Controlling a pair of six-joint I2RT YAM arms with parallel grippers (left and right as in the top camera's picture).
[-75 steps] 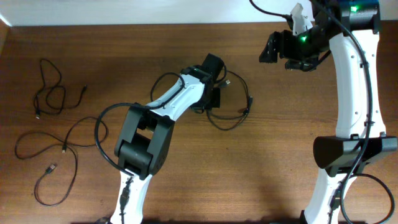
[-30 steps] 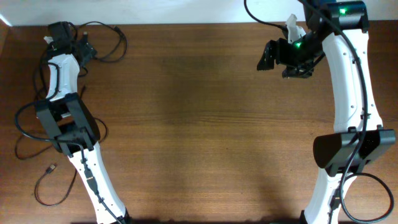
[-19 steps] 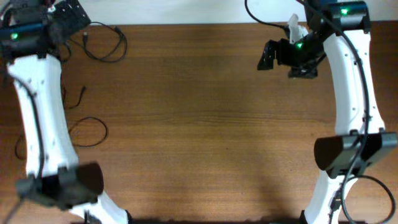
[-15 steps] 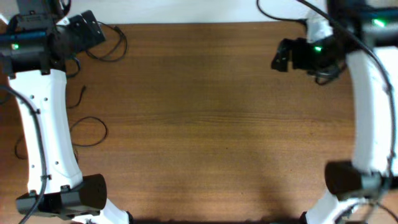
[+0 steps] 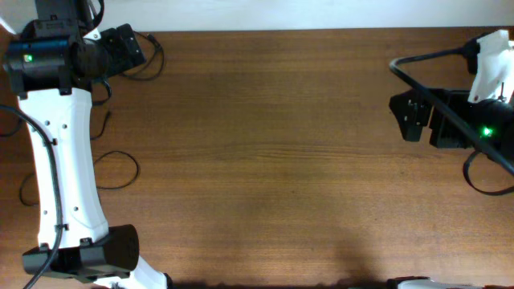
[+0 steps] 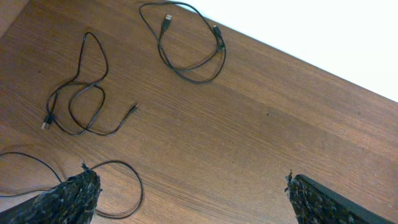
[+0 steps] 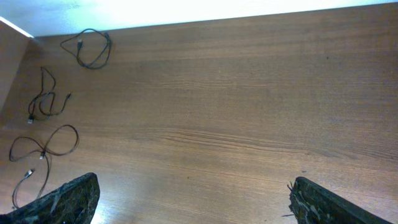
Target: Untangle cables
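Brown wood grain of the table [image 5: 265, 160] fills the overhead view. The left gripper [image 5: 124, 46] hangs over the far left corner and the right gripper [image 5: 408, 116] over the right side, well apart. From above I cannot tell how their jaws stand. The cables lie along the left edge. A looped cable [image 5: 160, 58] sits just beside the left gripper, and a nearer arc of cable [image 5: 132, 164] is partly hidden by the white left arm [image 5: 68, 160].

From the left wrist, the left gripper [image 6: 189, 182] stands with its jaws wide and empty, bare wood between its fingers [image 6: 68, 199]. A USB cable [image 6: 166, 23] lies in a loose loop by the table's far edge. A squiggled cable [image 6: 45, 123] lies to its left, apart from it. A third cable [image 6: 140, 186] curves near the left finger.

From the right wrist, the right gripper [image 7: 194, 182] also has its jaws wide, holding nothing. All the cables sit at the far left, none crossing another: a far loop [image 7: 79, 42], a squiggle [image 7: 30, 117] and a figure-eight cable [image 7: 43, 149] whose end curves down [image 7: 28, 176] by the finger.
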